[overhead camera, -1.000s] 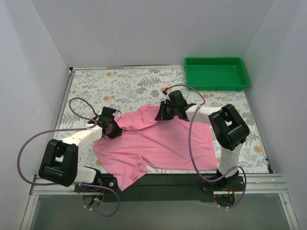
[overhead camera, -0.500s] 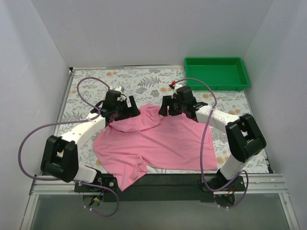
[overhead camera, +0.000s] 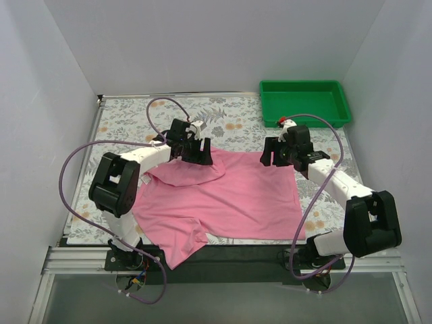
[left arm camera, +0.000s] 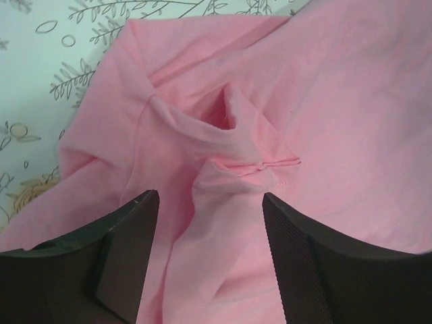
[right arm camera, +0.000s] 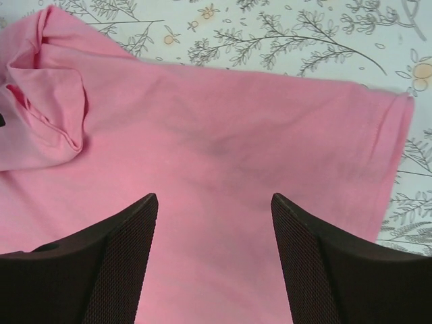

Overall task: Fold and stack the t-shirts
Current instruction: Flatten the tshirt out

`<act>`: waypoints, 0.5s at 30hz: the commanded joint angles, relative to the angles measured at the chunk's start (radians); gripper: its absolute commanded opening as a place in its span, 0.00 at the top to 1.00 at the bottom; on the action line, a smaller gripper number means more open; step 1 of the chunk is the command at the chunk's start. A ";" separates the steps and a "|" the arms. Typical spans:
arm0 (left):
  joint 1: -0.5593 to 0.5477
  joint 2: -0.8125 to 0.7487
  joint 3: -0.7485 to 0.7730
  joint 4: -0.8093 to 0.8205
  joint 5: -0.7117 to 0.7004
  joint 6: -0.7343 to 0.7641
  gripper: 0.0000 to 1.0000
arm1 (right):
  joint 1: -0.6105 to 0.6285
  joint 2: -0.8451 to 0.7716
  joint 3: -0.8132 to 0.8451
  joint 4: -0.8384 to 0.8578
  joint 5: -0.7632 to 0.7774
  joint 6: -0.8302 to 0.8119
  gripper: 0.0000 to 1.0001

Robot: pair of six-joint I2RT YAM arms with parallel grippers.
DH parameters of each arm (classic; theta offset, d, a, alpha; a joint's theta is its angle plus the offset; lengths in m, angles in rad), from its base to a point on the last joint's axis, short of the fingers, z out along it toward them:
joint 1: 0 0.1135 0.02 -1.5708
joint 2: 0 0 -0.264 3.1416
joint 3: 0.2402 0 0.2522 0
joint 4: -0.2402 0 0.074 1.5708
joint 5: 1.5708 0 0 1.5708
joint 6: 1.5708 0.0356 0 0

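A pink t-shirt lies spread over the middle of the table, its near edge hanging over the front. Its far left part is bunched into folds; its far right edge lies flat and straight. My left gripper hovers over the bunched far-left corner, open, with nothing between its fingers. Over the shirt's far right corner my right gripper also stands open and empty, both fingers apart above flat cloth.
A green plastic tray stands at the back right corner. The floral tablecloth shows around the shirt. White walls close in left, right and behind. Purple cables loop over both arms.
Both grippers opened and let go of the shirt's far edge, then rose and moved to the right, the left one also away from me. The shirt's far edge still lies as it did, flat on the right.
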 commanded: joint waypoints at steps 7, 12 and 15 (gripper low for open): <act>-0.019 0.055 0.075 -0.030 0.101 0.114 0.48 | -0.072 -0.089 -0.044 -0.036 0.010 -0.052 0.37; -0.022 0.063 0.079 -0.044 0.084 0.122 0.59 | -0.094 -0.097 -0.044 -0.039 0.012 -0.059 0.38; -0.022 0.055 0.081 -0.058 0.076 0.123 0.66 | -0.100 -0.100 -0.039 -0.039 0.021 -0.059 0.38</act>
